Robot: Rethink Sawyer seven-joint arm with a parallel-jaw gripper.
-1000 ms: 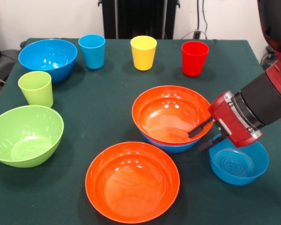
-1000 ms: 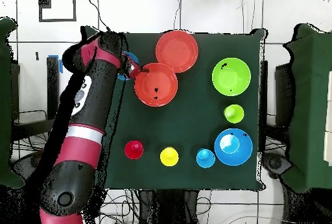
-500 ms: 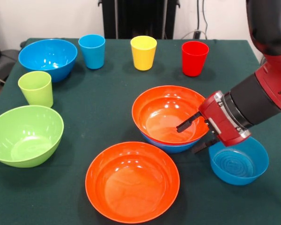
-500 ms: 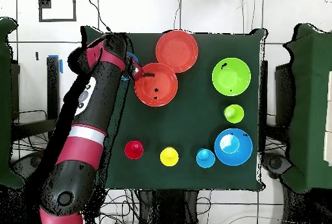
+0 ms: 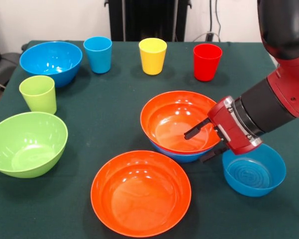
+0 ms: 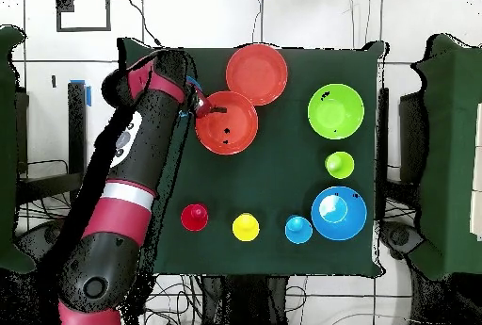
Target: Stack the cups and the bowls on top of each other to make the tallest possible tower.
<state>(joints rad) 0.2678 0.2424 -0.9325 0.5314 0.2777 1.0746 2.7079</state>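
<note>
Gripper [image 5: 200, 143] shifted further over orange bowl [image 5: 182, 122] rim, jaws apart.

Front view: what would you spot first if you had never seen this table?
The red and black robot arm reaching in from the right, its open end effector straddling the rim of a glossy orange plastic bowl nested in a blue bowl. Then the row of blue, yellow and red cups at the back.

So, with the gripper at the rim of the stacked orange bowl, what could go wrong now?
The open gripper straddles the rim of the orange bowl, which sits nested in a blue bowl. Closing could tip or drag both bowls. Sliding them might bump the other orange bowl close in front. The arm also hangs just above the small blue bowl.
</note>
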